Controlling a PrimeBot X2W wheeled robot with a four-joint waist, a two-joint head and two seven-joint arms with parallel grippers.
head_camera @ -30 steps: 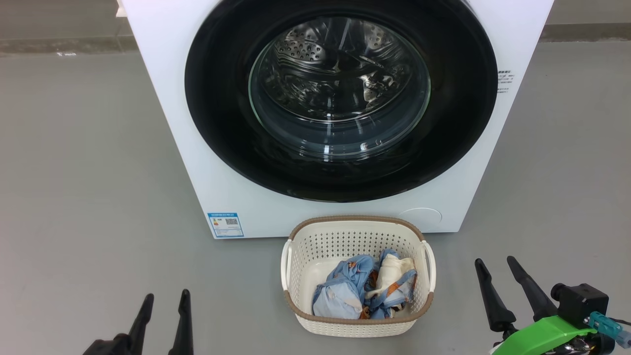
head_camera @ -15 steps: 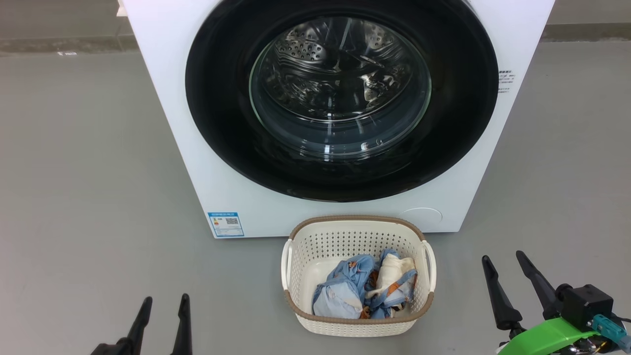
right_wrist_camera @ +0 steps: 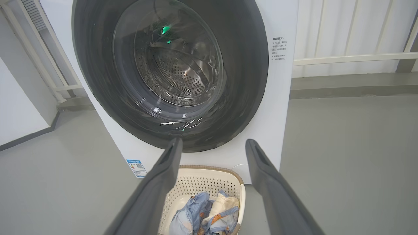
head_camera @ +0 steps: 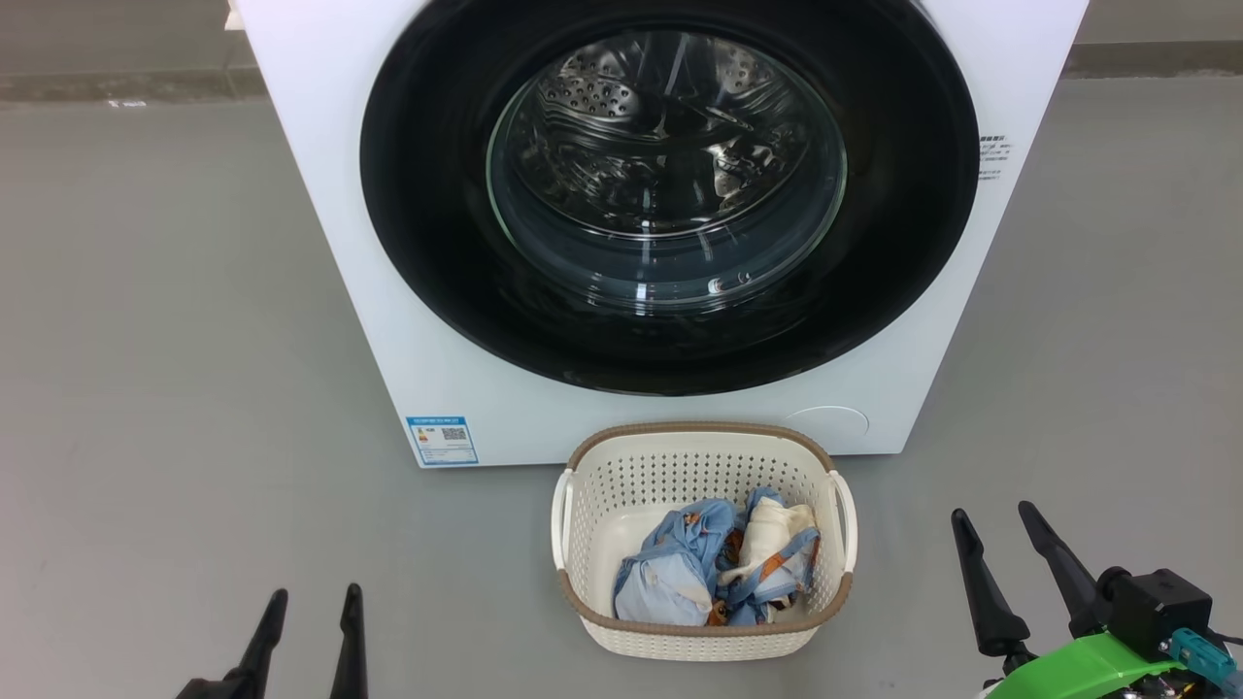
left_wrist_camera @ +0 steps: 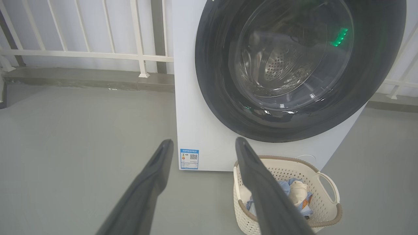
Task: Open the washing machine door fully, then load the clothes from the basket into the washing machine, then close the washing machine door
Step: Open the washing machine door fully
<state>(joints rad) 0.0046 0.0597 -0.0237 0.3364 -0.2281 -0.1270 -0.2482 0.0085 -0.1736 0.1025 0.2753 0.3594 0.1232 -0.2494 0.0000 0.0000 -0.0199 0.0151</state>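
Dark left gripper (head_camera: pixel 316 592) and right gripper (head_camera: pixel 993 513) both spread wide, empty.

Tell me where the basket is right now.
In the head view, the basket stands on the floor at lower centre, just in front of the washing machine under its closed door, with the right gripper off to its right.

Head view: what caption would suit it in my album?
Shut door, basket of clothes on the floor, left tool and right tool open and empty.
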